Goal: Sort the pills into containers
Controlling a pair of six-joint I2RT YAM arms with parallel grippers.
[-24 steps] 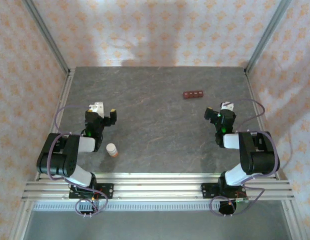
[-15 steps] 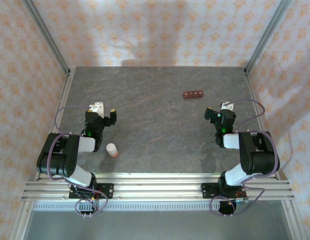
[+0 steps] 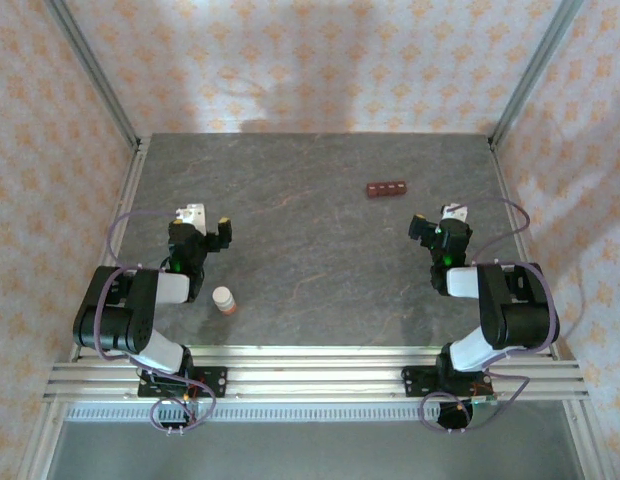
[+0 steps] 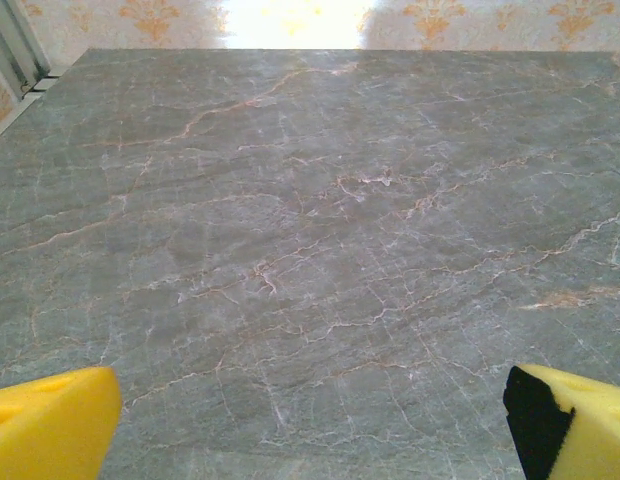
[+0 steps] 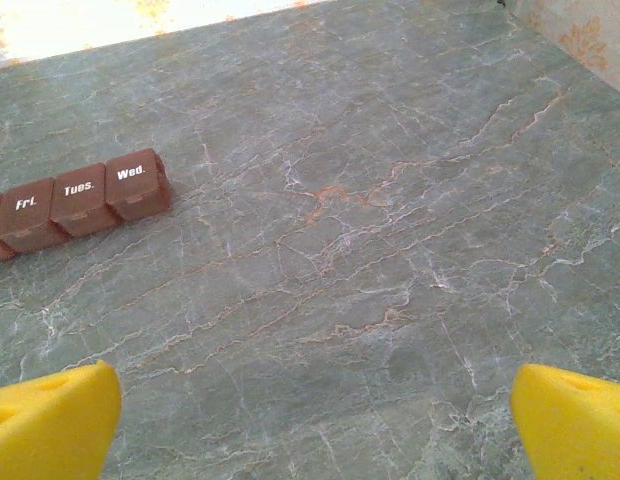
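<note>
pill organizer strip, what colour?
The pill organizer strip is dark red-brown with white day lettering; it shows best in the right wrist view.

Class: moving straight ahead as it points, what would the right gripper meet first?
Likely nothing: the right gripper faces bare table, and the containers sit left of its line.

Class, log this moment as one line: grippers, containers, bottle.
left gripper: open, empty | right gripper: open, empty | containers: closed, far right | orange bottle: upright, capped, beside left arm
</note>
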